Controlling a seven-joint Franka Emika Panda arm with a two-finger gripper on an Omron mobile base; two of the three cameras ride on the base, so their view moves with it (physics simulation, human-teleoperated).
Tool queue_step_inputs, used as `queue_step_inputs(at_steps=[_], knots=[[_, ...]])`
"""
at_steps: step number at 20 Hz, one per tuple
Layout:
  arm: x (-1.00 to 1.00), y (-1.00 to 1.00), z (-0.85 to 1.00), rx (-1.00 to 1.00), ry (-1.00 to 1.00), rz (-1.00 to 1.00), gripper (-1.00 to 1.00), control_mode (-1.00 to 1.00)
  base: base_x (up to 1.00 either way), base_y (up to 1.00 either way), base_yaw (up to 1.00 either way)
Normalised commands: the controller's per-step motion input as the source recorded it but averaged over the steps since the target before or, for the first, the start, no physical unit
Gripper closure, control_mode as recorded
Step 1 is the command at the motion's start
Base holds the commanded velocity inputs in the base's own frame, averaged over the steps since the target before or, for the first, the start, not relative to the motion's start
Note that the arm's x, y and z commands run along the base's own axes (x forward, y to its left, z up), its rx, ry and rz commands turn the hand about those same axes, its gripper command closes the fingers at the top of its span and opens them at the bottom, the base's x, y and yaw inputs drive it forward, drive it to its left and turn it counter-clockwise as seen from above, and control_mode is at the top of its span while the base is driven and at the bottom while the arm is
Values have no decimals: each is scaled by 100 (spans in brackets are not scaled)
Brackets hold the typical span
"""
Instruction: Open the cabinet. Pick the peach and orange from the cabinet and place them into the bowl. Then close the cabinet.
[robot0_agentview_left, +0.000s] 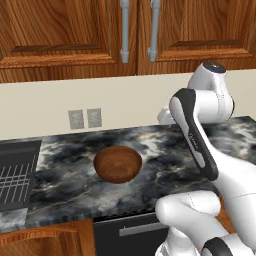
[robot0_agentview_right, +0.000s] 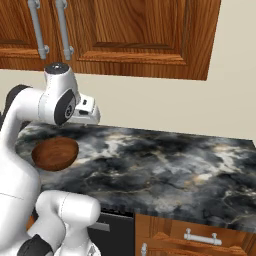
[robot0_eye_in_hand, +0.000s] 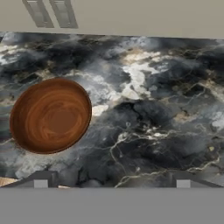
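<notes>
Cabinet (robot0_agentview_left: 75, 35), both doors shut, hangs above the marble counter (robot0_agentview_left: 165, 150). Bowl (robot0_agentview_left: 118, 163) sits empty around the middle of the counter's depth, left of the arm. Gripper (robot0_eye_in_hand: 112, 183) hovers above the counter, jaws spread, grasping nothing.

Left base view: camera behind arm, to its left, facing forward and down over marble counter (robot0_agentview_left: 150, 150); bowl (robot0_agentview_left: 118, 164) mid-frame, cabinet (robot0_agentview_left: 65, 35) doors across top. Right base view: camera behind arm, to its right, same facing; bowl (robot0_agentview_right: 55, 153) at left edge, counter (robot0_agentview_right: 165, 165) stretching right. Shared: bowl, counter, cabinet (robot0_agentview_right: 140, 35) handles, wall. Hand view: close, looking down on counter (robot0_eye_in_hand: 153, 113); bowl (robot0_eye_in_hand: 50, 115) at left, wall outlets (robot0_eye_in_hand: 51, 13) at far edge.
</notes>
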Motion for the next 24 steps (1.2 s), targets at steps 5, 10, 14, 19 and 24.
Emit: queue_step_inputs(at_steps=[5, 10, 14, 19, 24], knots=[[-29, 19, 25, 0, -21, -1, -100, -100, 0, 0, 0], [-13, 17, 54, -1, -24, -7, -100, -100, 0, 0, 0], [-7, 10, 58, -2, -24, -7, -100, -100, 0, 0, 0], [0, 9, 67, -5, -17, -4, -100, -100, 0, 0, 0], [0, 8, 70, -5, -15, 0, -100, -100, 0, 0, 0]])
